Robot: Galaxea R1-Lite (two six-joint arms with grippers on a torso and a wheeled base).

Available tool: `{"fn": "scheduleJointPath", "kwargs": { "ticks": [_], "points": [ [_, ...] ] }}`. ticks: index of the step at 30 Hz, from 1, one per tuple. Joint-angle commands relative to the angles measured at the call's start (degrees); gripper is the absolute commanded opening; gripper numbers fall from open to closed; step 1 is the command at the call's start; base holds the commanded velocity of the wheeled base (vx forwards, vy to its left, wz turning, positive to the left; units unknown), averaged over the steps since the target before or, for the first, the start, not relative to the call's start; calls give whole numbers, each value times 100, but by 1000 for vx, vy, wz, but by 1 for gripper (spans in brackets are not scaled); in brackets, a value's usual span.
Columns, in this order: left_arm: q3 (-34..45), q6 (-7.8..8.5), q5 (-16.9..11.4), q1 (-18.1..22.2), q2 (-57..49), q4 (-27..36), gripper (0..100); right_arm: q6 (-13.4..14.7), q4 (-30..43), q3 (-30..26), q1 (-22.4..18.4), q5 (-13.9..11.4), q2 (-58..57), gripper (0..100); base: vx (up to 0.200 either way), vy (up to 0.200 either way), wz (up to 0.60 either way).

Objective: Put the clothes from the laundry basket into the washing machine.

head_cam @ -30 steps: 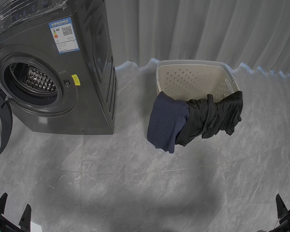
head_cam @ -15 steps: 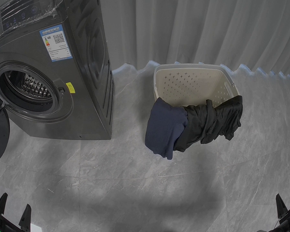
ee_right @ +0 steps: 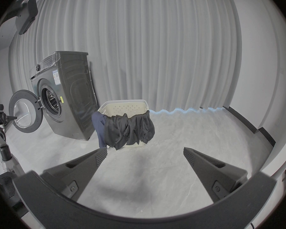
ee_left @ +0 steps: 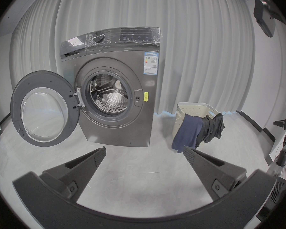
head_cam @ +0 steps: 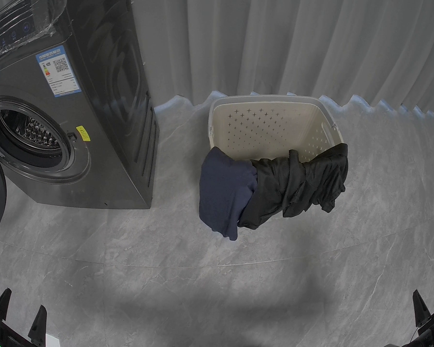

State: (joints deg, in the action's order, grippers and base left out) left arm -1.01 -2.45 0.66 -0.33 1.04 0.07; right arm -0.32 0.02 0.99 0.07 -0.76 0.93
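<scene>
Clearly the coming reach turns on how the clothes lie: both are ahead of the two end effectors and well apart from them, across a stretch of bare floor (head_cam: 217, 275). The left end effector (head_cam: 23, 304) and the right end effector (head_cam: 430, 290) hang low and wide to either side, each with its jaws spread and nothing between them. The laundry basket (head_cam: 275, 116), pale and pierced with small star-shaped holes, stands forward of both, a little toward the right one. Over its near rim lie two garments, whose combined long axis runs crosswise to the line of reach. The black garment (head_cam: 294, 184), crumpled and faintly glossy, is bunched along that rim toward the right end effector's side. The navy garment (head_cam: 224, 193), smoother and matte, hangs down the basket's outer wall at the corner nearer the left end effector, its lower edge close to the floor; the two touch and overlap where they meet. I judge the right arm nearer the black one, with the navy one roughly midway between the arms. The washing machine (head_cam: 106, 121) stands forward of the left end effector, beside the basket but apart from it, its door (ee_left: 41, 108) swung open and the drum (ee_left: 109, 96) bare.
</scene>
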Motion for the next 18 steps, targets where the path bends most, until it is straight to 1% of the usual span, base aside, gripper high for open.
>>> {"fn": "scheduleJointPath", "kwargs": {
  "ticks": [1, 8, 14, 18],
  "points": [
    [92, -1, 4, -2, -77, 1, 100, -3, -2, -90, 1, -4, -93, 100, 0, 0, 0],
    [92, -10, 4, -2, -77, 1, 100, -3, 6, -90, 1, -4, -93, 100, 0, 0, 0],
    [92, -10, 4, -2, -77, 1, 100, -3, -2, -90, 1, -4, -93, 100, 200, 0, 0],
    [92, -10, 4, -2, -77, 1, 100, -3, -2, -90, 1, -4, -93, 100, 0, 0, 0]
  ]
}}
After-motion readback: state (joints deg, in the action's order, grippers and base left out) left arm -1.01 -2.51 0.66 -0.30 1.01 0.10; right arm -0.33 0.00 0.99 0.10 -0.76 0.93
